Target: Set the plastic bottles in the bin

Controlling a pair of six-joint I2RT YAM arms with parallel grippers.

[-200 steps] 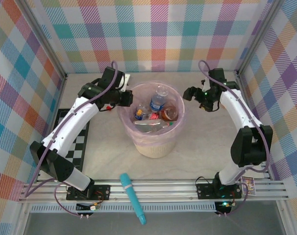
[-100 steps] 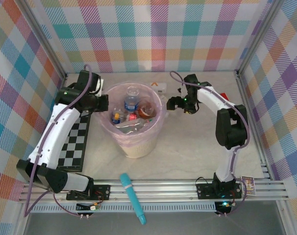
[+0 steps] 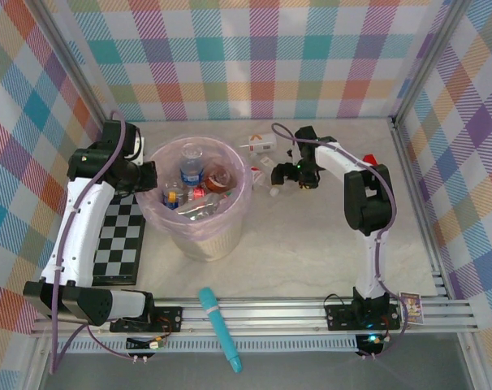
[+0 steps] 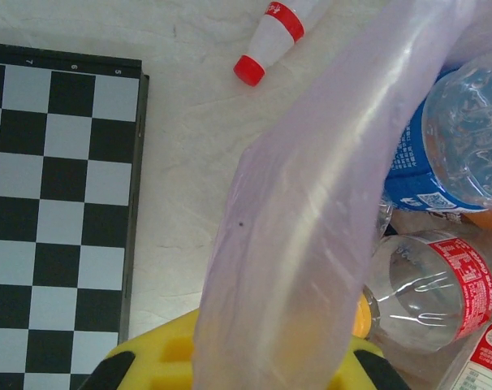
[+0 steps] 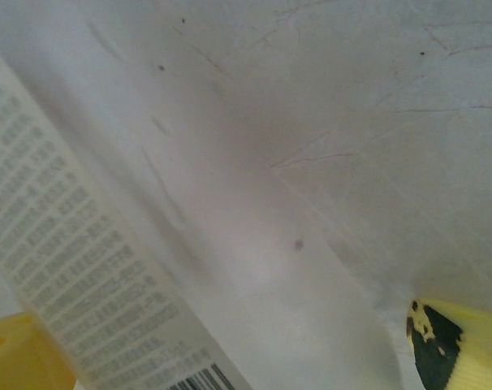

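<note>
Presently, left gripper (image 3: 147,174) pinching bin liner (image 4: 295,227) edge, right gripper (image 3: 276,174) wide open, empty, beside bottle (image 5: 75,276)

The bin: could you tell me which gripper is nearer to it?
Left. The left gripper is at the left rim of the bin, shut on its bag; the right gripper hangs open, apart, to its right.

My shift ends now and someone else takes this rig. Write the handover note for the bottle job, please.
The left gripper is shut on the pink liner of the bin, at its left rim.
The right gripper is open, low over the table by what looks like a labelled bottle.
Done: several bottles in the bin, a blue-label bottle among them.
Left: that one, plus a red-cap bottle on the table past the chessboard and more bottles right of the bin.
</note>
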